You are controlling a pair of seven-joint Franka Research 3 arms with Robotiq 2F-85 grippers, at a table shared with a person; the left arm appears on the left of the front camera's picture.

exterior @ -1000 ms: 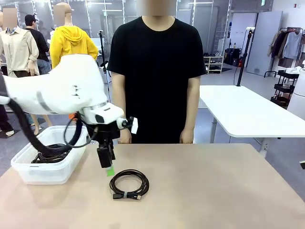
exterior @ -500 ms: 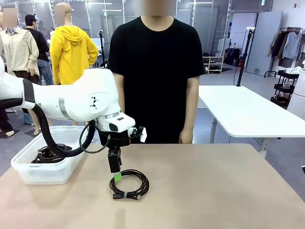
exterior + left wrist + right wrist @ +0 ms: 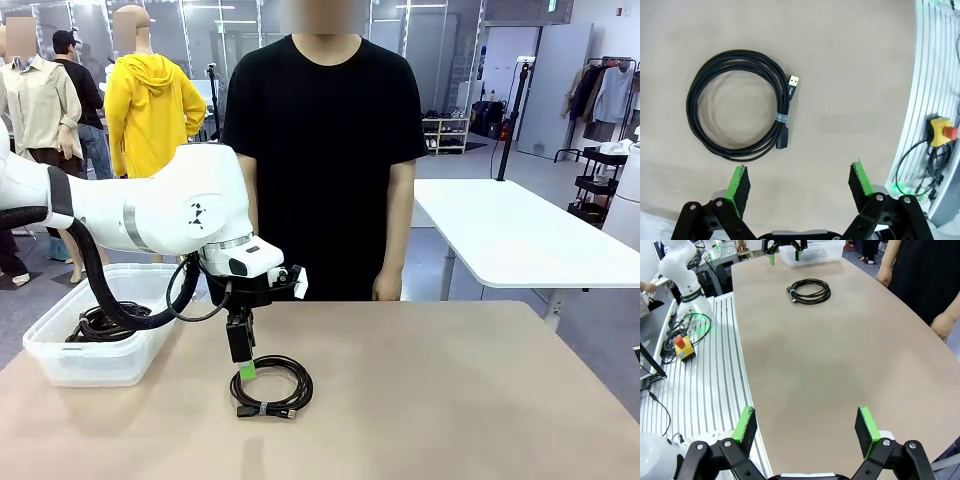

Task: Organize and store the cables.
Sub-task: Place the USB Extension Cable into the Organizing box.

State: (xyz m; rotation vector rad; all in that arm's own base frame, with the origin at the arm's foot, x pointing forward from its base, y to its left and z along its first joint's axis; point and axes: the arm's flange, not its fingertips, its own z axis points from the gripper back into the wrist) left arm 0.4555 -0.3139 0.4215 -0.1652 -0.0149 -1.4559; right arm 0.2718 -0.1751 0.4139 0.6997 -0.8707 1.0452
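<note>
Front view: clear bin (image 3: 60, 365) at table's (image 3: 450, 400) left edge holds coiled cables (image 3: 100, 323); another coil (image 3: 271, 385) lies under left gripper (image 3: 243, 368), jaws apart. Right gripper (image 3: 805, 427) jaws apart.

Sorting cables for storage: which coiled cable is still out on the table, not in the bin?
The lone coil lying on the bare tabletop just below the open left gripper; the other cables sit inside the clear plastic bin.

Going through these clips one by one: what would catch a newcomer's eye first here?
The left arm's gripper hangs, jaws open, just above the edge of a coiled black USB cable lying on the tan table. At the table's left edge a clear plastic bin already holds more coiled cables. A person in a black T-shirt stands at the far side, arms down.
</note>
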